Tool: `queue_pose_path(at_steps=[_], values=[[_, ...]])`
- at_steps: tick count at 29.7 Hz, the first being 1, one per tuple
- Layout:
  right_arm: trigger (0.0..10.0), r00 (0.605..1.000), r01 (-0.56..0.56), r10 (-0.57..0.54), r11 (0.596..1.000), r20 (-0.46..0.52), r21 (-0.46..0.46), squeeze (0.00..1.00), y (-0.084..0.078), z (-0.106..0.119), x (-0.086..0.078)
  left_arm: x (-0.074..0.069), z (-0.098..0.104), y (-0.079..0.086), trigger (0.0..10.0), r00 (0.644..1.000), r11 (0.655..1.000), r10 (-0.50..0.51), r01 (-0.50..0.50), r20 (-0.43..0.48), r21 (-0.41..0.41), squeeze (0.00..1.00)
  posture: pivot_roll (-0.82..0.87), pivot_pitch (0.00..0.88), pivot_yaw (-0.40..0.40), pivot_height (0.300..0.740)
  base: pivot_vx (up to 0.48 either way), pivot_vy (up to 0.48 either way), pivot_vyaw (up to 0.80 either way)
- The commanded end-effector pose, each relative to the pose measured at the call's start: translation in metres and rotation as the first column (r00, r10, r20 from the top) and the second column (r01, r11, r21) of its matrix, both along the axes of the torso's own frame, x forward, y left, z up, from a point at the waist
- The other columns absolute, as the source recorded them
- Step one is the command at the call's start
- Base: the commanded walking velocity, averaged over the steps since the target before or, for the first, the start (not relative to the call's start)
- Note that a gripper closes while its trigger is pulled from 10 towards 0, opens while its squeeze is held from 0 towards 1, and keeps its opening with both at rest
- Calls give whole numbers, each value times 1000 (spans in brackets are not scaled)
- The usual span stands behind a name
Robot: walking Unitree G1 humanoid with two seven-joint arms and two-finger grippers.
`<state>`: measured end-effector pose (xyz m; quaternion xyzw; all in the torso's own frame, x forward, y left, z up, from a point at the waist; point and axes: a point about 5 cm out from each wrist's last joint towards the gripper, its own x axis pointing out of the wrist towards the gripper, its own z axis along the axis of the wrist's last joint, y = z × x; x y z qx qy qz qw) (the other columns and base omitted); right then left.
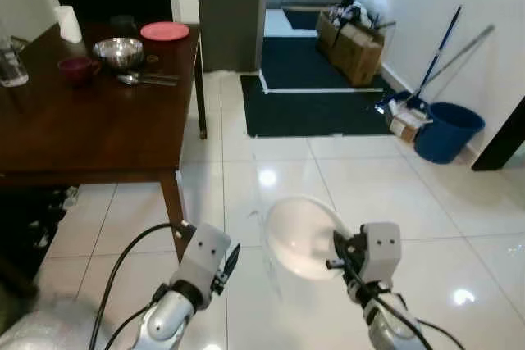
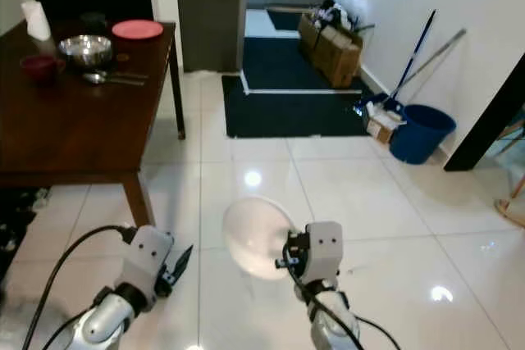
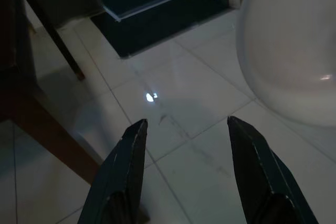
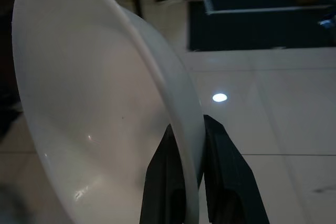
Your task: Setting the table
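Observation:
My right gripper (image 1: 338,253) is shut on the rim of a white bowl (image 1: 302,236), held on edge above the tiled floor, low in the head views. In the right wrist view the bowl (image 4: 100,108) sits clamped between the two black fingers (image 4: 223,177). My left gripper (image 1: 230,261) hangs open beside it, with its fingers (image 3: 126,171) spread over bare tiles. The dark wooden table (image 1: 90,129) stands ahead to the left. On its far end sit a pink plate (image 1: 165,31), a steel bowl (image 1: 120,52), a dark red cup (image 1: 77,67) and cutlery (image 1: 148,79).
A dark rug (image 1: 316,92) lies ahead in the doorway, with cardboard boxes (image 1: 351,43) beside it. A blue bucket (image 1: 447,130) and mops (image 1: 435,59) lean at the right wall. A glass (image 1: 11,67) and a white roll (image 1: 69,24) stand on the table.

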<state>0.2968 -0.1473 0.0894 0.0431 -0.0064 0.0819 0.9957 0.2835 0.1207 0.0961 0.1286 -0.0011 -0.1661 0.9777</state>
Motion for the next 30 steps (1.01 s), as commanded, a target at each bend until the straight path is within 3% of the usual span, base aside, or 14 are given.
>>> queue_pose_path(at_steps=[1,30], values=[[10000,1000,17,-17,1000,-16,-1,0,-6,-4,-2,-1,-4,-3,10000,1000,1000,-13,13,-17,-2,0,1,83,38,740,480,0,-663],[10000,999,31,-31,1000,-11,-4,0,-8,-3,0,1,-5,-3,10000,1000,1000,-19,19,-12,-8,0,-4,72,46,740,480,0,-642]])
